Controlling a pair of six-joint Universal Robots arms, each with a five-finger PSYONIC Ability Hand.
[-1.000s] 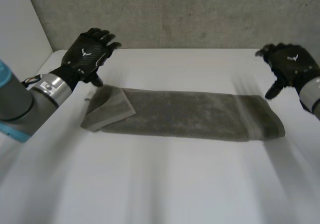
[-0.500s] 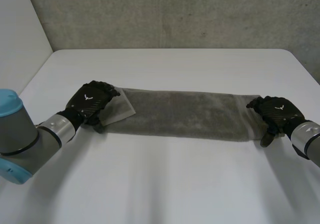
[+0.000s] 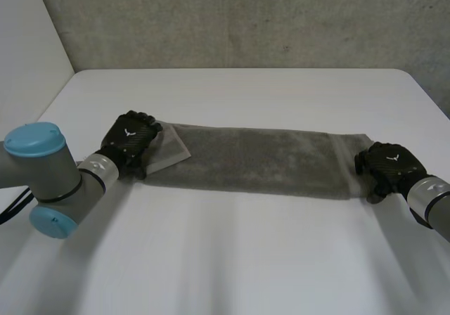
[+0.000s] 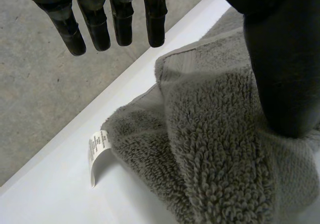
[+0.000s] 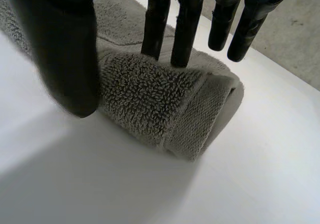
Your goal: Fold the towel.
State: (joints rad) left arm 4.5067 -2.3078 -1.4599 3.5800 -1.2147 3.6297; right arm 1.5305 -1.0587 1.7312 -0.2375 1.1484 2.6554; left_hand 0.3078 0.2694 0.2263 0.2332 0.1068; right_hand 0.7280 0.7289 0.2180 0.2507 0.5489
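Hand placement: the left hand (image 3: 130,140) rests on one short end of the towel (image 3: 260,160), the right hand (image 3: 388,164) on the opposite end. The towel lies as a long flat band on the white surface (image 3: 232,259), spanning from one hand to the other.

Left hand: open. Its fingers (image 4: 120,19) are straight and hang clear beyond the towel's end; its thumb (image 4: 280,59) presses down into the pile. Beneath this hand a corner (image 3: 171,148) is turned over onto the band, and a white care label (image 4: 97,151) sticks out below the fingertips.

Right hand: open, not clamped. Straight fingers touch the top of the thick, apparently layered end; the thumb stands at its near edge.

Failure modes:
- Closing on the upper layer only. The layers part on lifting and the lower one stays down.
- Folding with the turned corner in place. It is trapped inside and leaves a lump.
- Unequal lift between the hands. The ends meet skewed.
- Thumb pressure without finger contact at the left hand. The end slides and bunches instead of being gripped.
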